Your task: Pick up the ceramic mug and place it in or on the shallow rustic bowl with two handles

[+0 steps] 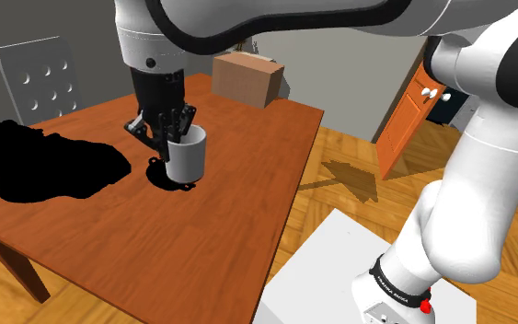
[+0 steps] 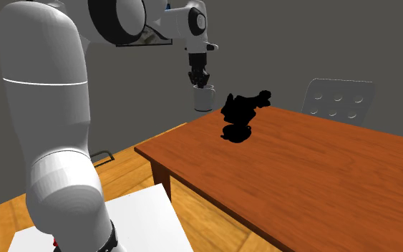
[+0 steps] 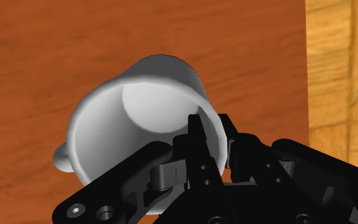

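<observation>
While tool pinches its rim, white mug

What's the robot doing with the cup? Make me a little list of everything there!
gripper: shut on the mug's rim, one finger inside, one outside
mug: white, lifted a little above the table
bowl: all-black shape on the table, the small one just behind the mug in the shoulder view
table: reddish-brown wood
box: brown, at the table's far end
chair: grey, behind the table
mug in bowl: not yet
</observation>
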Available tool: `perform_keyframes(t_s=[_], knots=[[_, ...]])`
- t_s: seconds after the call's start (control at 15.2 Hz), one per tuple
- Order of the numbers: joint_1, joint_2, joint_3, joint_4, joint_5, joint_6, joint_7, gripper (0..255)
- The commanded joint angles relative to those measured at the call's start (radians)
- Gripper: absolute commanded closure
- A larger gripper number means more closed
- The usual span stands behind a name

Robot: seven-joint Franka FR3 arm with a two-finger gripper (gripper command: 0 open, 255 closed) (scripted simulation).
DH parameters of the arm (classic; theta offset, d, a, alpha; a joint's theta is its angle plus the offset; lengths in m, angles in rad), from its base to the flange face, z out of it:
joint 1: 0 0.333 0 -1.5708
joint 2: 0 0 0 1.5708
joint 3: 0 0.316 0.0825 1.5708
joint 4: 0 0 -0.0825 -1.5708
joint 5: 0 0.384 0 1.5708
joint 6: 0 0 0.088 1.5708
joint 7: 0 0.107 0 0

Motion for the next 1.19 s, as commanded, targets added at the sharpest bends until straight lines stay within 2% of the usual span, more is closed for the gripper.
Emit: perform_keyframes(t_s=[0.0,0.26,0.46,0.66,0.73,1.12], knots=[[-0.003,0.046,-0.009,0.07,-0.019,-0.028,-0.015,255],[-0.001,0.18,-0.034,0.271,-0.07,-0.102,-0.058,255],[0.015,0.301,-0.054,0.467,-0.11,-0.178,-0.095,255],[0.057,0.467,-0.081,0.752,-0.156,-0.293,-0.144,255],[0.091,0.563,-0.097,0.927,-0.179,-0.366,-0.172,255],[0.041,0.487,-0.087,0.706,-0.159,-0.228,-0.15,255]])
